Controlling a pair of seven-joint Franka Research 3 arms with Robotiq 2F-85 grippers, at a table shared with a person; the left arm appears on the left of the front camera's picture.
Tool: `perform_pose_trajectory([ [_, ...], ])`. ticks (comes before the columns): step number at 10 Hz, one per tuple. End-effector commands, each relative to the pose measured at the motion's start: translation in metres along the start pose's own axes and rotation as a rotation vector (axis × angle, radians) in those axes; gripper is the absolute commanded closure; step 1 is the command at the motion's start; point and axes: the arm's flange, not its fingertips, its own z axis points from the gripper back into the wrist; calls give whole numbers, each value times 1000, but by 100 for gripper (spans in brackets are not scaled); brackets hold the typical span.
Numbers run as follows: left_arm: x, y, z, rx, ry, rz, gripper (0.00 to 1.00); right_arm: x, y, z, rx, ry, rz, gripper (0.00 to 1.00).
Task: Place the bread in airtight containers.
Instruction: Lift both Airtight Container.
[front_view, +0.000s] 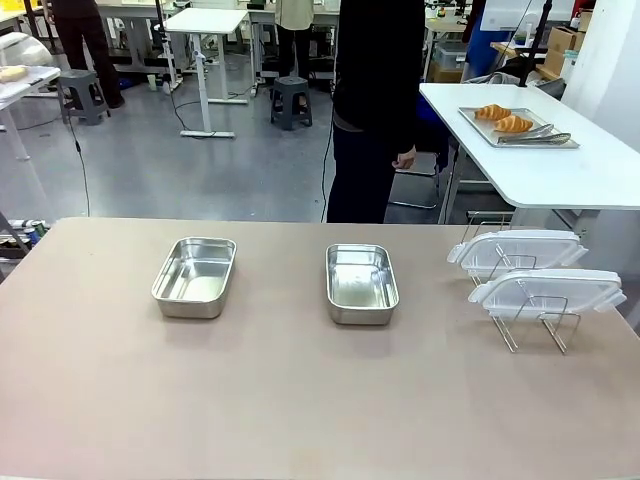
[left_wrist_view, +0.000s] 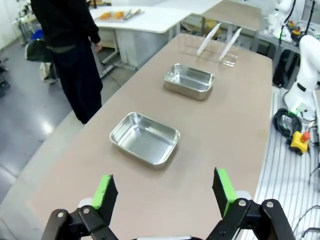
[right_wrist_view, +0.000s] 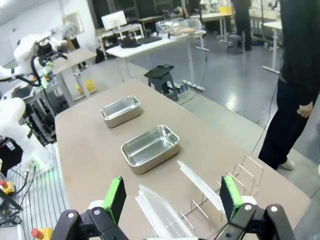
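Note:
Two empty steel containers sit on the beige table: the left container (front_view: 195, 276) (left_wrist_view: 145, 137) (right_wrist_view: 121, 110) and the middle container (front_view: 361, 283) (left_wrist_view: 189, 81) (right_wrist_view: 150, 147). Two clear lids (front_view: 517, 251) (front_view: 548, 290) (right_wrist_view: 162, 212) lean in a wire rack (front_view: 530, 325) at the right. Two golden croissants (front_view: 503, 118) (left_wrist_view: 111, 15) lie on a metal tray (front_view: 517, 128) on a white side table to the right of the person. My left gripper (left_wrist_view: 164, 192) hovers open above the table, short of the left container. My right gripper (right_wrist_view: 171, 197) hangs open over the lid rack.
A person in dark clothes (front_view: 375, 100) stands at the far edge, to the left of the white side table (front_view: 540, 160). Metal tongs (front_view: 530, 136) rest on the tray beside the croissants. The near half of the table is bare.

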Motion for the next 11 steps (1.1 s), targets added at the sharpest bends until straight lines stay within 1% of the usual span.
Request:
perform_pose_trajectory([
  [1,9,1,-20,-1,1,23,0,4,-6,-5,35,29,9,0],
  [2,0,0,0,0,0,0,0,0,0,0,0,0,0,0],
  [11,0,0,0,0,0,0,0,0,0,0,0,0,0,0],
])
